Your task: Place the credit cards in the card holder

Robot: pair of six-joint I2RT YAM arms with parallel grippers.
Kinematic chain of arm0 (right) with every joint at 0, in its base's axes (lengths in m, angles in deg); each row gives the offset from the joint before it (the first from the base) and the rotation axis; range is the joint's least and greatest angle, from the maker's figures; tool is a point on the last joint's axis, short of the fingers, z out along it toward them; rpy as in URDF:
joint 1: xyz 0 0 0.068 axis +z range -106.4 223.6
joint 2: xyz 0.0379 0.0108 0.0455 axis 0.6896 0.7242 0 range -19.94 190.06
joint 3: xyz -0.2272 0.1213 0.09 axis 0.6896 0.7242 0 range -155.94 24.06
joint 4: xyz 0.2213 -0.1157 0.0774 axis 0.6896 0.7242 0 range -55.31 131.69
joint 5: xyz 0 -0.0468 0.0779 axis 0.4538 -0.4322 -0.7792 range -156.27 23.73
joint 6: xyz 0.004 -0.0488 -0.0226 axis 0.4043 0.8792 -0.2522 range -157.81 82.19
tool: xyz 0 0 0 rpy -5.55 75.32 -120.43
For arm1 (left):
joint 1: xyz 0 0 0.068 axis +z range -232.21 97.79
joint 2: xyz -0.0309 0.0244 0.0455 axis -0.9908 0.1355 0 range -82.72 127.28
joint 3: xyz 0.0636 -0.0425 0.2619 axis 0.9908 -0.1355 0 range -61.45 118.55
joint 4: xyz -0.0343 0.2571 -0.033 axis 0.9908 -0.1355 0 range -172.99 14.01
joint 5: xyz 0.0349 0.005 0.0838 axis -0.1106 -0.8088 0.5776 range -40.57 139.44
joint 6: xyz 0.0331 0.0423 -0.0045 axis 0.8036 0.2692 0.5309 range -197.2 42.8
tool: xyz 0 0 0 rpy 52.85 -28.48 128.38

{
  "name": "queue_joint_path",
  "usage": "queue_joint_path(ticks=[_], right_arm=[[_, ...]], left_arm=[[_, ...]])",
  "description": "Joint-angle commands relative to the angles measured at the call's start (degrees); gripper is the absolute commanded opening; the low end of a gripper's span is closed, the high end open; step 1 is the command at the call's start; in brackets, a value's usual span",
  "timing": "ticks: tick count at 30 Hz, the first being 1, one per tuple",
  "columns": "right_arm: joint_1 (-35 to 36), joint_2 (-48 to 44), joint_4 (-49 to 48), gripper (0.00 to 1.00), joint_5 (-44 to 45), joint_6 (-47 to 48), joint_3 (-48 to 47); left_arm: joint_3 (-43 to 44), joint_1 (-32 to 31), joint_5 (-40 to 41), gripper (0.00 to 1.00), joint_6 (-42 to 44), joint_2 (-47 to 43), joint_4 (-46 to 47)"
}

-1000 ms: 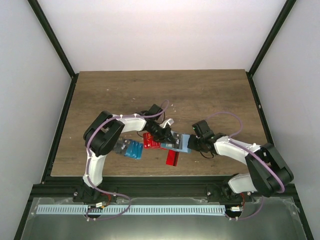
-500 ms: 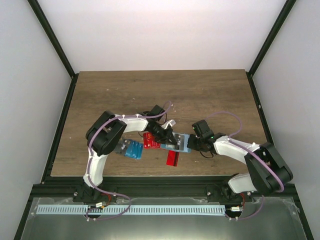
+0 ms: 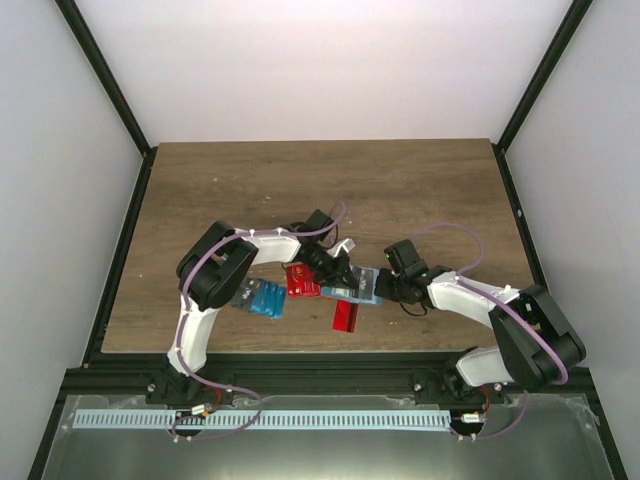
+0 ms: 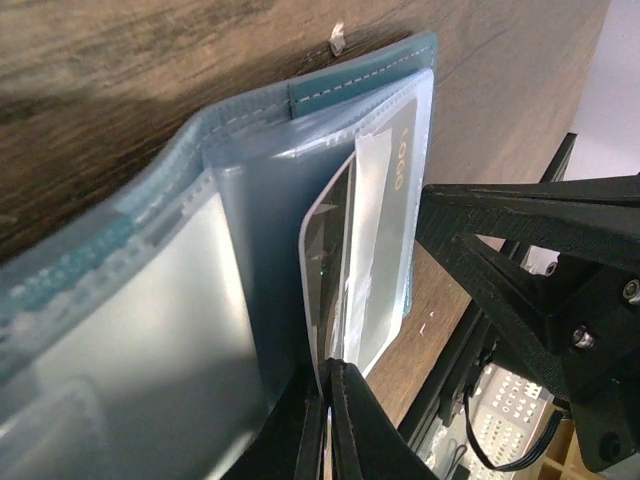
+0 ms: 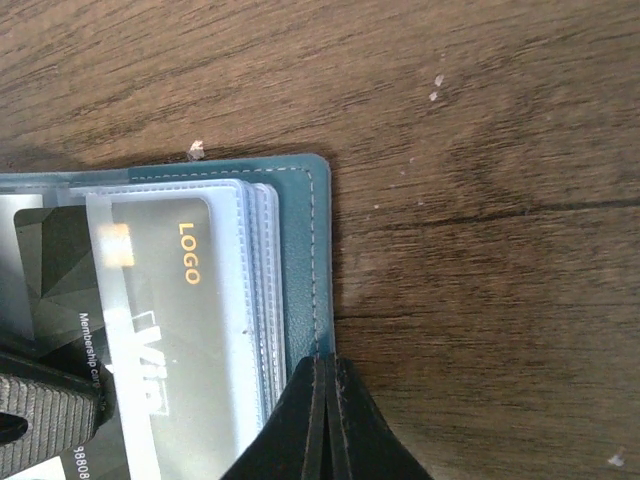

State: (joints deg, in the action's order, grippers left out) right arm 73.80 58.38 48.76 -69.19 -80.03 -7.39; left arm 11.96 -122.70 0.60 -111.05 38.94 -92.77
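Centrally, wood table (image 3: 420, 190), white walls (image 3: 320, 70): left claw (image 4: 325, 368) grips card (image 4: 326, 250), right claw (image 5: 322, 365) holder (image 5: 300, 250).

Your bench (image 3: 400, 190) has a dark brown wood-grain top, and the right wrist view shows a few small pale specks (image 5: 436, 88) on it. Plain white walls enclose it: a back wall (image 3: 320, 70), a left wall (image 3: 50, 200) and a right wall (image 3: 590, 200). A black frame strut (image 3: 105, 75) slants along the left rear corner, and a second strut (image 3: 535, 75) along the right. A black rail (image 3: 320, 378) borders the near edge. Below it lies a grey metal tray (image 3: 330, 452) carrying a white slotted strip (image 3: 300, 419). Lighting is even and diffuse, with soft shadows.
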Motion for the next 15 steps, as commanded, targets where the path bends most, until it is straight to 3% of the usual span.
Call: queue_joint_path(ticks=[1,11,15], right_arm=[[0.6,0.2,-1.4,0.01,-2.4,0.5,-0.7],[0.6,-0.3,-0.7,0.01,-1.8,0.6,-0.8],[0.6,-0.8,0.3,0.01,-0.8,0.7,-1.1]], left_arm=[[0.7,-1.2,3.9,0.04,-1.0,3.0,-0.3],[1.2,-2.2,4.8,0.04,-1.0,2.9,-0.9],[0.4,-2.2,7.8,0.12,0.1,0.7,-2.8]])
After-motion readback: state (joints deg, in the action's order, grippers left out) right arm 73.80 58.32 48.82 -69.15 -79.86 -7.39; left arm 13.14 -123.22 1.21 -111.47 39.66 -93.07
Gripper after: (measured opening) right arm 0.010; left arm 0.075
